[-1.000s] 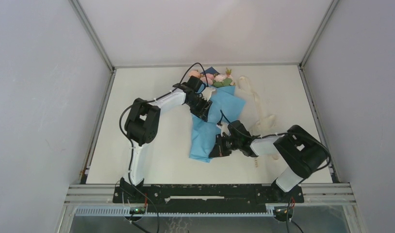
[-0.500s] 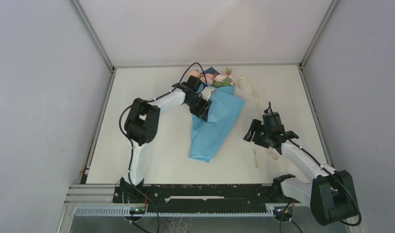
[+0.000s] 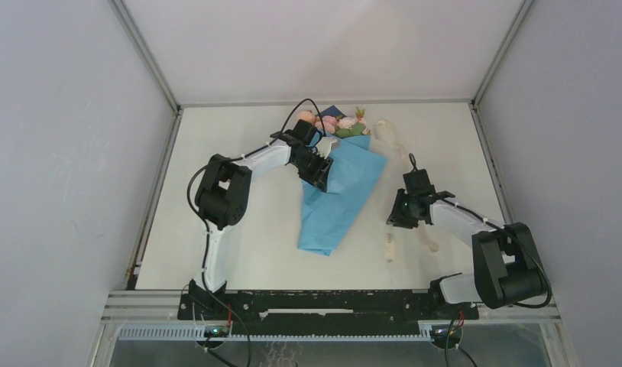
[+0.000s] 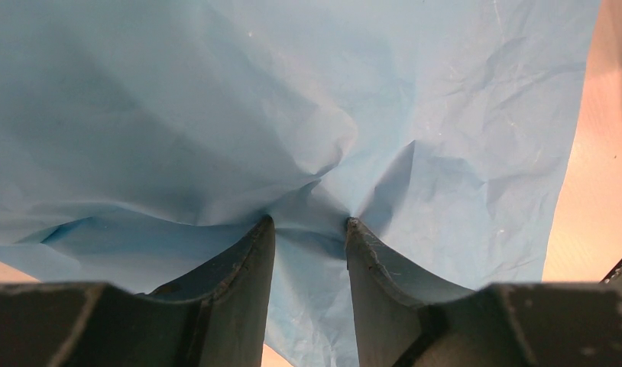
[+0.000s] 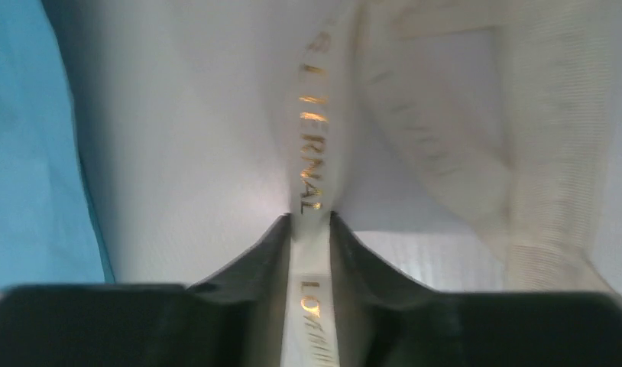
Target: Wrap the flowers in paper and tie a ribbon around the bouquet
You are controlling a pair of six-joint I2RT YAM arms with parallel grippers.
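- Right wrist view: the right gripper (image 5: 309, 222) has its fingers closed on the ribbon (image 5: 311, 153), whose lettering runs straight between them.
- The left gripper (image 4: 308, 225) rests part open on the paper (image 4: 415, 92), pinning the bouquet (image 3: 340, 195) mid-table.
- Best approach: draw the ribbon slowly across the cone, flat and untwisted, with the left gripper firm.

This is a robotics lab: bare grey panels (image 3: 63, 153) and aluminium rails (image 3: 144, 53) box in a white table (image 3: 247, 252) carrying a left arm (image 3: 225, 191) and right arm (image 3: 495, 264).
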